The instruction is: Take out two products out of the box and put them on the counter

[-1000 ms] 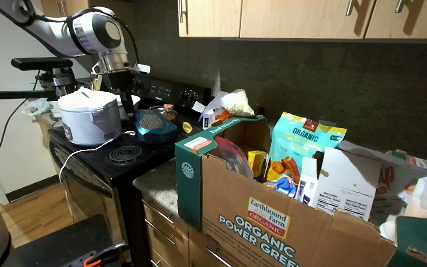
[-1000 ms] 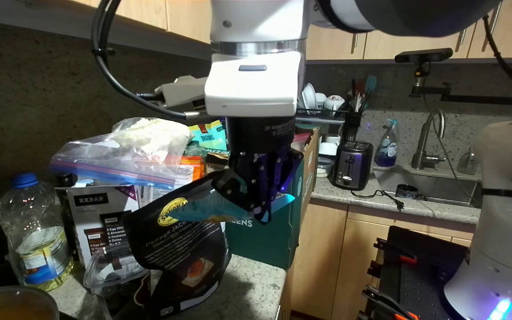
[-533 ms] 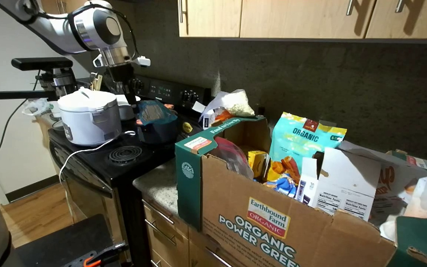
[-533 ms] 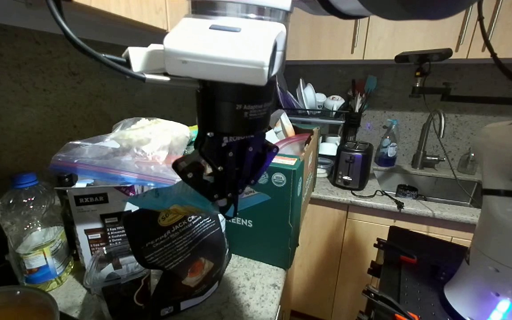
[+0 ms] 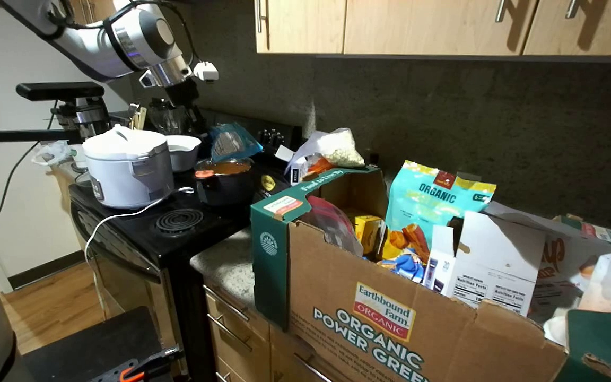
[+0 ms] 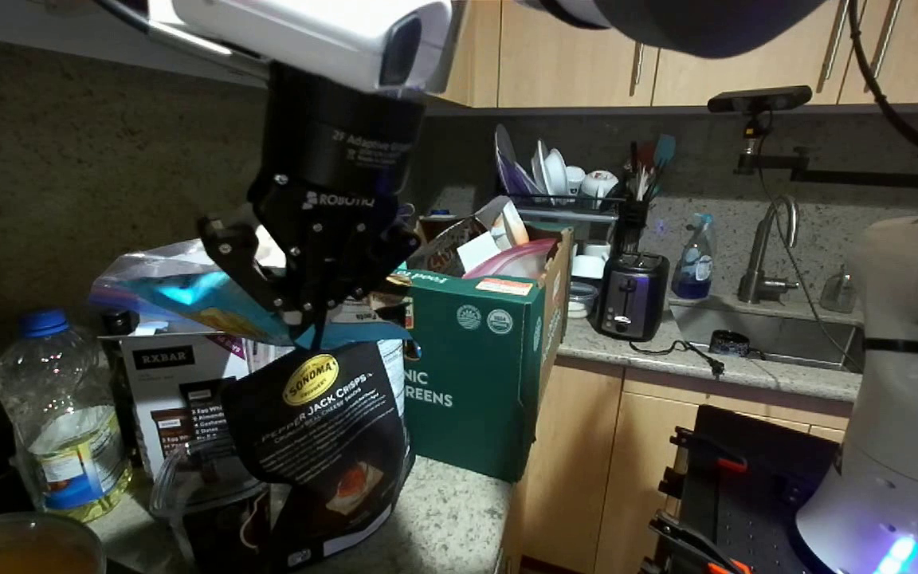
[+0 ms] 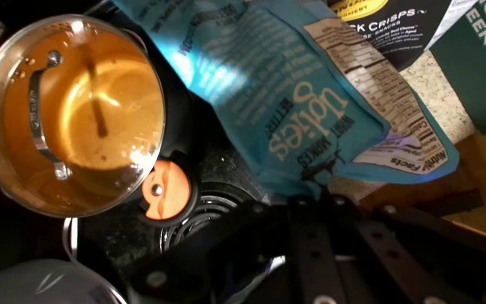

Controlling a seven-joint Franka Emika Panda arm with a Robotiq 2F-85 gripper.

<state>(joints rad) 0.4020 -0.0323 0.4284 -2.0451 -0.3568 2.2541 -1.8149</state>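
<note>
My gripper [image 7: 321, 195] is shut on a crinkly blue product bag [image 7: 260, 84] lettered "Uglies", pinched at its edge. In an exterior view this blue bag [image 5: 234, 142] hangs in the air above and behind the pot, and the gripper [image 5: 202, 127] is tilted. The box [image 5: 326, 286] is a large open brown carton with green ends. Among several groceries inside it are a teal-and-yellow "ORGANIC" pouch [image 5: 425, 199] and a white package with orange-red lettering [image 5: 560, 260]. The grey speckled counter [image 6: 459, 510] shows in front of the box's green end [image 6: 467, 383].
A black crisps pouch [image 6: 323, 446] stands on the counter beside an RXBAR carton [image 6: 172, 367], an oil bottle [image 6: 68, 430] and a clear zip bag [image 5: 340, 146]. On the black stove are a glass-lidded pot [image 7: 74, 114] with orange handles and a white cooker [image 5: 125, 164].
The gripper has risen and tilted, carrying the blue bag up and back, off the pot, whose lid is now uncovered. The bag stays in the grip. The box has not moved.
</note>
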